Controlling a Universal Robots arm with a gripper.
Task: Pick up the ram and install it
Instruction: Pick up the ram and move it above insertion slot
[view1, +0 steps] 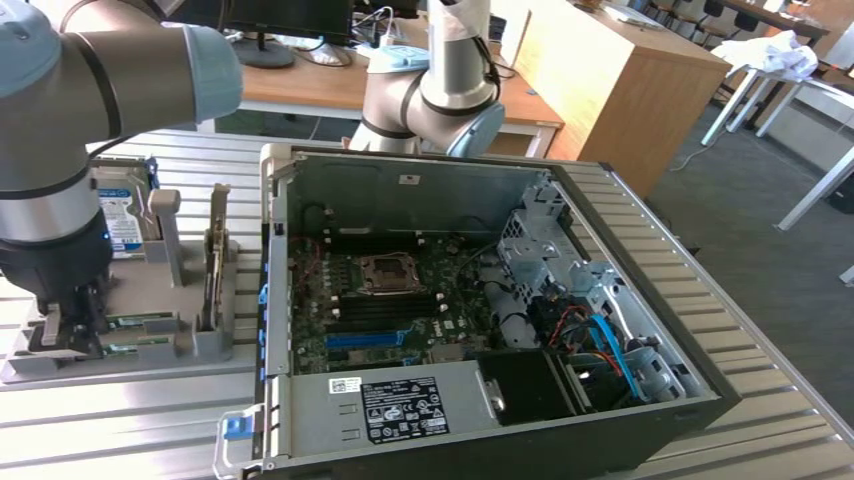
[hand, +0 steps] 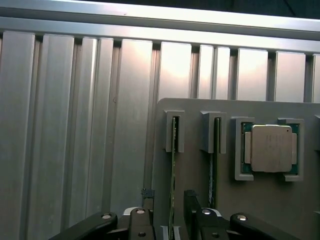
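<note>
Straddling the ram (hand: 173, 150) standing in its holder (hand: 260, 205), gripper (hand: 169, 196) part open

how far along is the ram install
Done: the gripper is at the grey slotted holder tray, open jaws either side of the thin green ram stick. In hand: nothing gripped. Left: lifting it and seating it in the open black computer case.

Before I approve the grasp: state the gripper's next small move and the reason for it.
Probably close the gripper: the ram stands on edge in its grey holder, and the open fingers sit on either side of it.
</note>
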